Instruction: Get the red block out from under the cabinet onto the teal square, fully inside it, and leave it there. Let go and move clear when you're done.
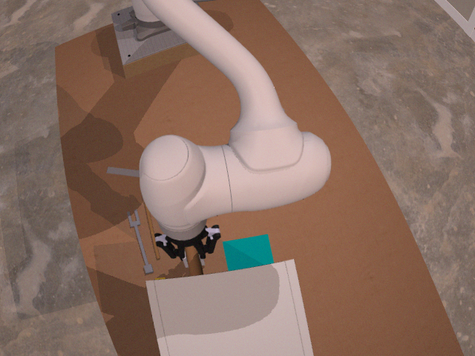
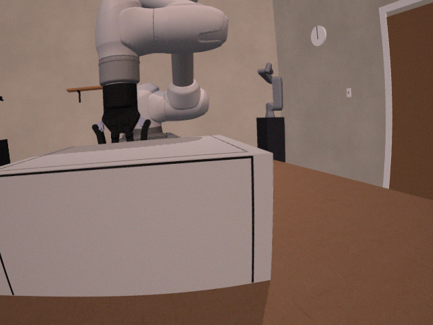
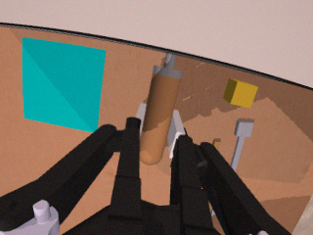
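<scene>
My gripper (image 1: 190, 254) stands at the back edge of the white cabinet (image 1: 229, 311), just left of the teal square (image 1: 248, 251). It is shut on a brown cylindrical tool handle (image 3: 159, 117) that has a grey metal end (image 3: 170, 62) pointing toward the cabinet's edge. The handle also shows in the top view (image 1: 195, 264). The teal square lies flat on the table, upper left in the wrist view (image 3: 62, 85). In the exterior view the gripper (image 2: 120, 136) drops behind the cabinet (image 2: 132, 217), which hides its fingertips. The red block is not visible in any view.
A small yellow block (image 3: 241, 93) lies near the cabinet edge, left of the handle. A grey forked tool (image 1: 139, 241) and a thin wooden stick (image 1: 151, 234) lie left of the gripper. A grey bar (image 1: 122, 171) lies further back. The arm's base (image 1: 148, 34) is at the far end.
</scene>
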Tool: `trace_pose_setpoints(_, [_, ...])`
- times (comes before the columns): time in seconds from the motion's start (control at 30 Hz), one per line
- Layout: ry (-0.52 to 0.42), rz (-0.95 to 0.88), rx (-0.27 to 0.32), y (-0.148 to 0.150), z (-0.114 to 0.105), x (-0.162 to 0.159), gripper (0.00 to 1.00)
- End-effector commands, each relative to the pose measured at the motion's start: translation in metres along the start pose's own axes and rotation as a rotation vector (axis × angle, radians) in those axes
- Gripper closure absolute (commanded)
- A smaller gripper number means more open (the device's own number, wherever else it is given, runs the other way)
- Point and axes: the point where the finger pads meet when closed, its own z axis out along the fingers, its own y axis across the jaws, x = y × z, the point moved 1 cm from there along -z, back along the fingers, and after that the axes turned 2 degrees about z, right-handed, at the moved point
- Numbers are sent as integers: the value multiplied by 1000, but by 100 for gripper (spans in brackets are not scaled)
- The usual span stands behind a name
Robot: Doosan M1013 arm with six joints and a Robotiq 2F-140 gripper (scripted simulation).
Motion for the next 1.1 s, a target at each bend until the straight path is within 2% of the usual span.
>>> trace_pose_setpoints(0.0, [0,0,0,0,0,0,100])
trace_pose_setpoints(0.43, [0,0,0,-8,0,0,100])
trace_pose_setpoints(1.07, [0,0,0,-54,0,-2,100])
